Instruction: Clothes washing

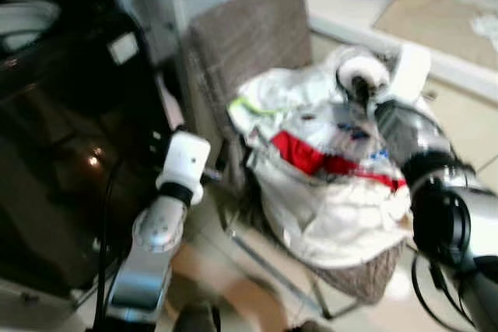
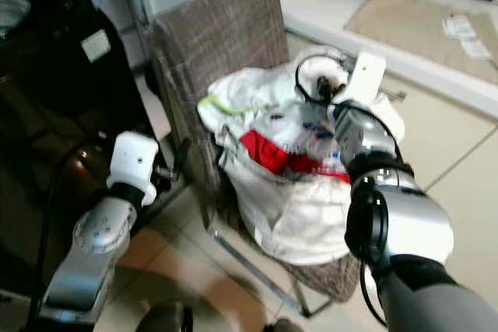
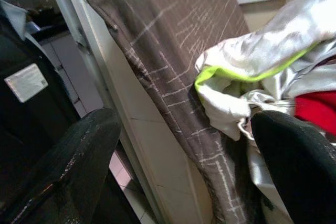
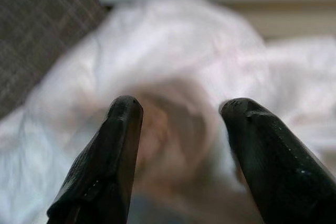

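Clothes point(image 1: 327, 192) between right pincer point(image 4: 178, 145) fingers

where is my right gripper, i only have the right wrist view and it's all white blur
Observer: The right gripper is over the top of the white garment heaped on the chair, fingers open.
Operator: anything else in that pile
Observer: A red piece shows in the middle of the heap, and a neon-yellow trim runs along its edge near the chair back.
Operator: and the left arm
Observer: The left gripper is beside the chair back, open, its fingers holding nothing; a dark glossy appliance stands on the robot's left.
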Tool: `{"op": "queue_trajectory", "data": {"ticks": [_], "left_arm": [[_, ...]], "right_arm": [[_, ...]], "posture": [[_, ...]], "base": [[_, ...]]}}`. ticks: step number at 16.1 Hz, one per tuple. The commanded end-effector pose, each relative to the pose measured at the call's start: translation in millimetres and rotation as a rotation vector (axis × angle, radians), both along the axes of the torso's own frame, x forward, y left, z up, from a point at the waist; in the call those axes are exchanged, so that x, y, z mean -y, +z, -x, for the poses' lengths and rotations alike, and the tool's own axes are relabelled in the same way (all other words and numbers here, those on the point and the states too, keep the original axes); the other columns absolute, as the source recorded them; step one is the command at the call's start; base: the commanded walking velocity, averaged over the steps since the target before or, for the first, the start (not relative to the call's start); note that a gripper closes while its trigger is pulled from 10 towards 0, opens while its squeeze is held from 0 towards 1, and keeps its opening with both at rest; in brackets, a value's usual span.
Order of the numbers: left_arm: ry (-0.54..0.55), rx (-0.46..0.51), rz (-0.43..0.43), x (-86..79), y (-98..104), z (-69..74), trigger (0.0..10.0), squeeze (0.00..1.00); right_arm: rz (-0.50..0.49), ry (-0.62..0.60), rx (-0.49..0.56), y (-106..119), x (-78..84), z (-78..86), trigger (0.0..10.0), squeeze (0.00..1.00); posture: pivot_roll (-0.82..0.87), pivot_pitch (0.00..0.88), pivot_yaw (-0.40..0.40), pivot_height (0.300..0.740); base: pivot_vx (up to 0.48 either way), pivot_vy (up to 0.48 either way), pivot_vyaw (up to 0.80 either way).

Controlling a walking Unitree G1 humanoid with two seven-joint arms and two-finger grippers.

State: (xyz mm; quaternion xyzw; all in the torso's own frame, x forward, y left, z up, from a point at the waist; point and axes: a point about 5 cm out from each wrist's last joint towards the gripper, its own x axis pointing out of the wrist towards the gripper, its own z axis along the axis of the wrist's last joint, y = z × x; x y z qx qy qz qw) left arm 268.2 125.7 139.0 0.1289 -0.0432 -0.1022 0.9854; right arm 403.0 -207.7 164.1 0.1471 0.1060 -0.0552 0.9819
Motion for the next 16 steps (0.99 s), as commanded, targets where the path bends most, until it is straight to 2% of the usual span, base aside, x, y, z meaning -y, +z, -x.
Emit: {"op": "queue_trajectory", "data": {"ticks": [1,6,7,8,9,10,13,14,15,16], "left_arm": [[-0.011,0.012,-0.011,1.8,5.1,1.7,10.0,0.0],[-0.02,0.0,-0.021,-0.3,6.2,5.9,10.0,0.0],[-0.018,-0.004,-0.024,-1.3,5.9,7.2,10.0,0.0],[-0.018,-0.008,-0.027,-1.6,5.6,8.0,10.0,0.0],[-0.017,-0.01,-0.028,-1.7,5.7,7.9,10.0,0.0],[-0.016,-0.008,-0.026,-1.6,6.5,6.7,10.0,0.0],[-0.018,-0.009,-0.019,0.3,6.3,5.5,10.0,0.0],[-0.02,-0.009,-0.018,0.9,6.4,5.2,10.0,0.0],[-0.032,-0.015,-0.015,2.9,5.9,4.4,10.0,0.0],[-0.038,-0.017,-0.016,3.7,5.5,4.5,10.0,0.0]], "right_arm": [[-0.006,-0.03,-0.029,-5.2,8.0,3.1,10.0,0.0],[-0.001,-0.066,-0.084,-18.6,15.1,9.3,10.0,0.0],[0.002,-0.06,-0.082,-18.6,14.3,9.2,5.3,0.0],[0.025,-0.053,-0.082,-18.6,12.7,8.9,1.6,0.0],[0.054,-0.037,-0.078,-17.6,8.9,7.8,6.3,0.0],[0.126,0.0,-0.054,-14.0,-0.5,4.9,10.0,0.0],[0.016,-0.017,-0.055,-22.6,-10.4,6.7,10.0,0.0],[0.009,-0.01,-0.069,-26.8,-11.9,8.2,10.0,0.0],[-0.025,-0.05,-0.147,-44.9,-7.1,16.6,10.0,0.0],[-0.048,-0.074,-0.177,-51.2,-4.7,19.8,10.0,0.0]], "posture": [[0.12,0.121,-0.005,0.74],[0.14,0.137,0.002,0.74],[0.14,0.14,0.002,0.74],[0.15,0.14,0.001,0.74],[0.15,0.139,0.0,0.74],[0.15,0.139,0.0,0.74],[0.13,0.133,-0.009,0.74],[0.12,0.135,-0.007,0.74],[0.1,0.141,0.001,0.74],[0.1,0.141,0.001,0.74]], "base": [[0.0,0.0,0.0],[0.0,0.0,0.0],[0.0,0.0,0.0],[0.0,0.0,0.0],[0.0,0.0,0.0],[0.0,0.0,0.0],[0.0,0.0,0.0],[0.0,0.0,0.0],[0.0,0.0,0.0],[0.0,0.0,0.0]]}}
